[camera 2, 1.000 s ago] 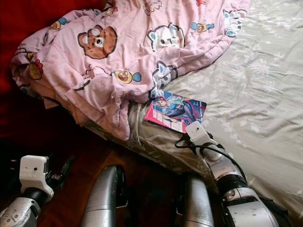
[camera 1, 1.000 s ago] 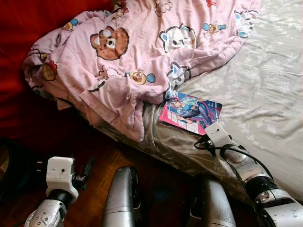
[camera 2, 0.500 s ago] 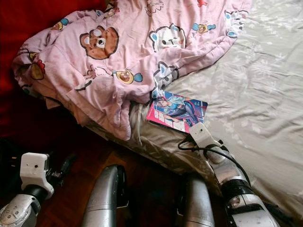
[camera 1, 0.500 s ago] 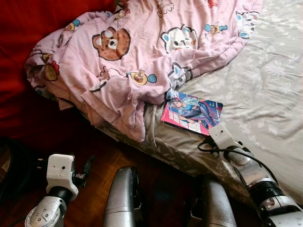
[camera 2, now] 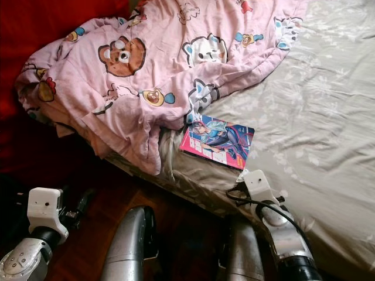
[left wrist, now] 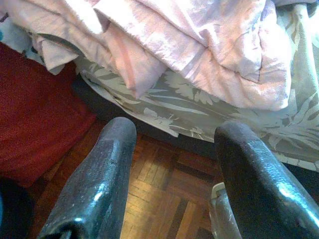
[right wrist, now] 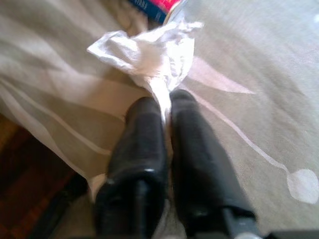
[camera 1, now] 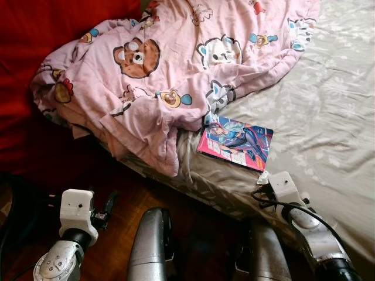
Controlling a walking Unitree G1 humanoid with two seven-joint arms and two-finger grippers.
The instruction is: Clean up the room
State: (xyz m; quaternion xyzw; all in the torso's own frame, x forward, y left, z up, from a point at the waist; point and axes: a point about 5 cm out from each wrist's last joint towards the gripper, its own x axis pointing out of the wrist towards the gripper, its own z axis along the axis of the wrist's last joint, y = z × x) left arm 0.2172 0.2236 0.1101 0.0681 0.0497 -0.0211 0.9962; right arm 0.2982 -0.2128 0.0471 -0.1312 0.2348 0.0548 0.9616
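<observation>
Right gripper (right wrist: 166, 102): I see its two black fingers (right wrist: 142, 134) pressed together on a crumpled white tissue-like wrapper (right wrist: 147, 50), the thin scrap pinched between the tips and fanning out beyond them. From the head camera I place this gripper at the near edge of the bed, on the pale grey leaf-patterned bedsheet (camera 1: 328, 111), just beside the near corner of a glossy pink-and-blue illustrated comic book (camera 1: 236, 142); a small white bit of the wrapper shows at the gripper's front end. The book lies flat on the sheet, its far corner tucked against the hem of a rumpled pink quilt printed with cartoon bears and animals (camera 1: 158, 70), which is heaped over the left part of the bed and spills over its side.

Left gripper (left wrist: 172, 149): I read its fingers (left wrist: 102, 179) as spread wide apart with nothing between them. It hangs high over the dark wooden parquet floor (left wrist: 159, 199), facing the draped bed edge. A deep red fabric surface (camera 1: 35, 70) lies at the far left, beside the quilt.
</observation>
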